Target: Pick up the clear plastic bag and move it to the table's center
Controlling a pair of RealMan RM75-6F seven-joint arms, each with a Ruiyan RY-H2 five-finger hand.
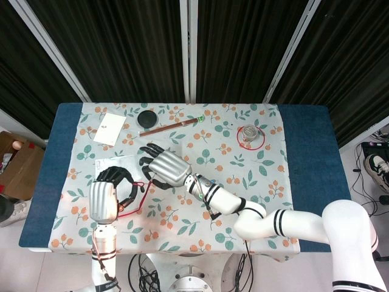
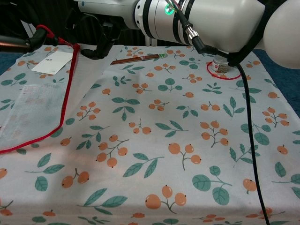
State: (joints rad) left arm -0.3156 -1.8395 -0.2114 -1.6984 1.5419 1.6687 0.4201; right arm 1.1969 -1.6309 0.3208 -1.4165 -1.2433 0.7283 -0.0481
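Clear plastic bag [image 2: 33, 110], red-edged, one corner lifted off floral tablecloth [image 2: 187, 140]; white card [image 2: 55, 62] behind.

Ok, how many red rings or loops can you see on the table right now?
2. One red ring lies flat around the small jar at the far right. One red loop on the clear plastic bag is held by the left hand.

Floral-clothed table [image 1: 255, 182], white card [image 1: 110, 128], black disc [image 1: 146, 117], chopsticks [image 1: 170, 126], jar [image 1: 250, 134]
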